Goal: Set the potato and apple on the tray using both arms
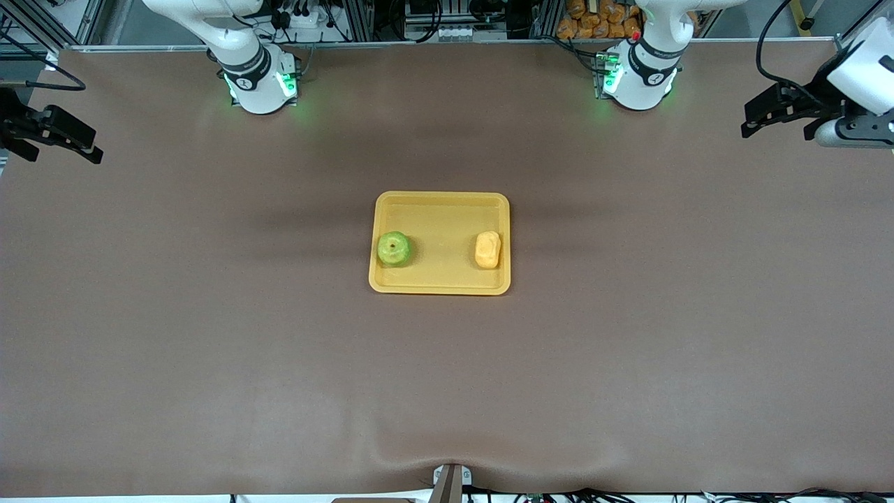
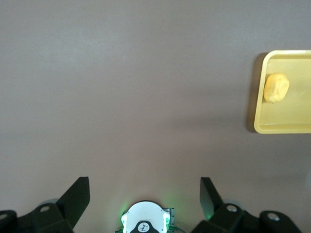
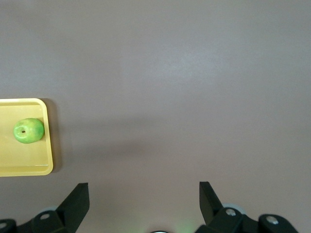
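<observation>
I'm seeing the apple [image 1: 394, 249] and potato [image 1: 487, 250] sitting on the tray [image 1: 441, 281]; left gripper [image 1: 772, 117] and right gripper [image 1: 59, 140] are hovering over their table ends, fingers apart, empty.

The front view looks down from high across the tabletop [image 1: 209, 349], facing both robot bases, with the tray [image 1: 439, 283] central. Each wrist view looks down from well above the tabletop, past its own fingers [image 2: 75, 196], and shares one end of the tray with the front view.
</observation>
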Motion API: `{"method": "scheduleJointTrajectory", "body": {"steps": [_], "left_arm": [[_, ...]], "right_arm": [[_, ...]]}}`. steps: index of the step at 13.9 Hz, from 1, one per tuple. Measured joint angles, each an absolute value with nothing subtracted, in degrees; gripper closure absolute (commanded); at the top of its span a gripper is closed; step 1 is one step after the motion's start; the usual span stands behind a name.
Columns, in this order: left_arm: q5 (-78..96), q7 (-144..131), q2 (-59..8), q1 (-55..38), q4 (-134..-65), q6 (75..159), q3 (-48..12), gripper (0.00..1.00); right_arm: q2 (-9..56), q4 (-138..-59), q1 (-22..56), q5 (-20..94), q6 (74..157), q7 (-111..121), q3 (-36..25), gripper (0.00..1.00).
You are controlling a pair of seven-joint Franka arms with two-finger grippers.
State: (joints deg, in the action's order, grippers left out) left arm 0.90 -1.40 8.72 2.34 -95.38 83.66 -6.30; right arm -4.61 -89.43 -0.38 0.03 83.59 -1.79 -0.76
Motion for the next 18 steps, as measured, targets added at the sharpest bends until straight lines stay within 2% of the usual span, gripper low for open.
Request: {"method": "scheduleJointTrajectory", "body": {"steps": [18], "left_arm": [[0.59,-1.76,8.61,2.43,-92.88,82.08,-6.16,0.0]], "right_arm": [[-4.57,-89.42,-0.38,0.17,83.59,-1.78,-0.79,0.0]]}}
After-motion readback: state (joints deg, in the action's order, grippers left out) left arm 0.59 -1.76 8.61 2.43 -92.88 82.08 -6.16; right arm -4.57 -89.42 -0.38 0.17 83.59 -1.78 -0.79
